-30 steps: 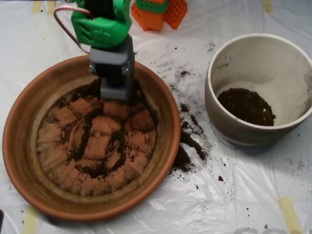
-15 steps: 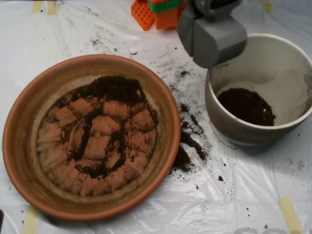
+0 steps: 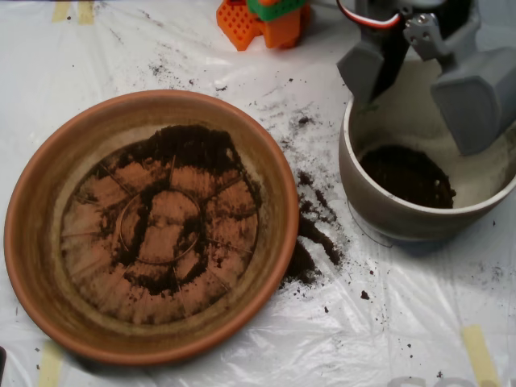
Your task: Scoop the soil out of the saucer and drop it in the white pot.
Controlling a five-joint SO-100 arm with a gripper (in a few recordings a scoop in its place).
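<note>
The terracotta saucer (image 3: 48, 266) lies at the left with a thin layer of dark soil (image 3: 185, 147) smeared over its ridged base, thickest at the far side. The white pot (image 3: 379, 205) stands at the right with a heap of soil (image 3: 407, 176) on its bottom. My grey scoop (image 3: 423, 85) hangs over the pot's far rim, open, its two shells spread wide apart: a small one at the left, a large one at the right over the pot's inside.
Spilled soil crumbs (image 3: 314, 234) lie on the white plastic sheet between saucer and pot. An orange and green block (image 3: 266, 20) sits at the top edge. Strips of yellow tape (image 3: 476, 355) mark the sheet.
The scoop rose from the saucer's far side, swung right to the pot, and its shells have opened over the pot.
</note>
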